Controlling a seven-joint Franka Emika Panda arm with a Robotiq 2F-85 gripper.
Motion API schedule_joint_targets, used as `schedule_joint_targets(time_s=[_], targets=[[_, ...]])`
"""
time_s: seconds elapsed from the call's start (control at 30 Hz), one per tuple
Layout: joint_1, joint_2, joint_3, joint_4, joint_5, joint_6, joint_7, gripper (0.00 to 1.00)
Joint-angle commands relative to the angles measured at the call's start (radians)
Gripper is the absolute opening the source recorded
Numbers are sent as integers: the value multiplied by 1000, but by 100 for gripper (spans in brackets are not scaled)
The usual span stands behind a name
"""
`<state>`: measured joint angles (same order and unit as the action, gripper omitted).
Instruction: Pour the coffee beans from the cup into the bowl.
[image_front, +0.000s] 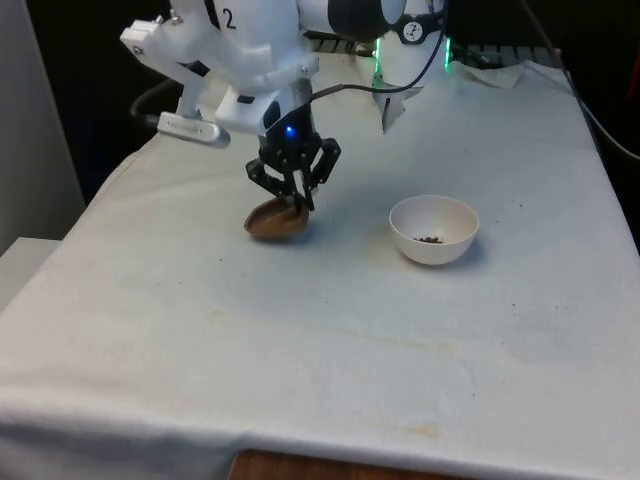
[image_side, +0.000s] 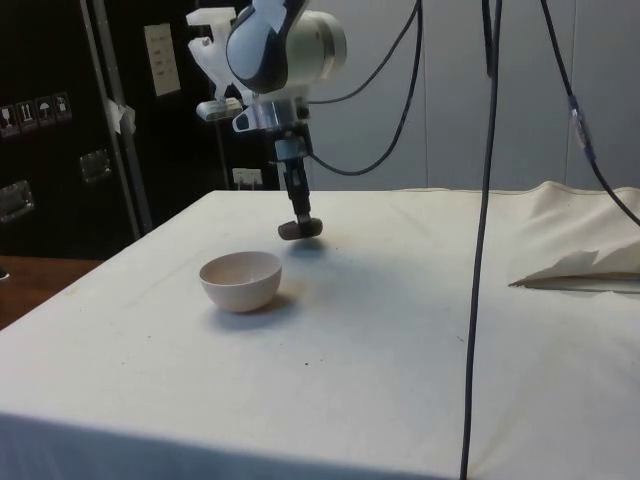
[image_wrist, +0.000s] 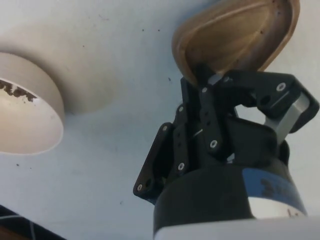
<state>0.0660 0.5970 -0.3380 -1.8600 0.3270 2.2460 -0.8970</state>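
We see the cup (image_front: 277, 221), a brown one, pinched at its rim by the hand (image_front: 297, 202), whose fingers are closed on the cup's wall. The cup hangs tipped on its side just below the fingertips, low over the desk (image_front: 300, 340); from the side view we can tell that it does not touch the cloth. In the wrist view the cup's (image_wrist: 235, 35) inside looks empty, bare brown wall with perhaps a few dark specks. The bowl (image_front: 434, 229), white, stands on the desk apart from the hand, toward the front view's right of it, upright. A small dark heap of beans (image_front: 430, 240) lies at its bottom. In the side view the bowl (image_side: 240, 280) sits nearer the camera than the hand (image_side: 303, 221).
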Motion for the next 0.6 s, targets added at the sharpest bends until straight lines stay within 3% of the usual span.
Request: schedule_joint_targets(time_s=[0.0, 0.1, 0.13, 0.17, 0.43, 0.47, 0.57], targets=[[2, -11, 5, -17, 8, 33, -5, 1], [1, -18, 10, -31, 8, 57, -5, 1], [0, -10, 8, -20, 1, 35, 0, 1], [1, -21, 13, -38, 8, 67, -4, 1], [5, -38, 17, -67, 3, 115, -1, 1], [1, -31, 18, -56, 1, 95, 0, 1], [7, -46, 19, -85, -1, 146, 1, 1]])
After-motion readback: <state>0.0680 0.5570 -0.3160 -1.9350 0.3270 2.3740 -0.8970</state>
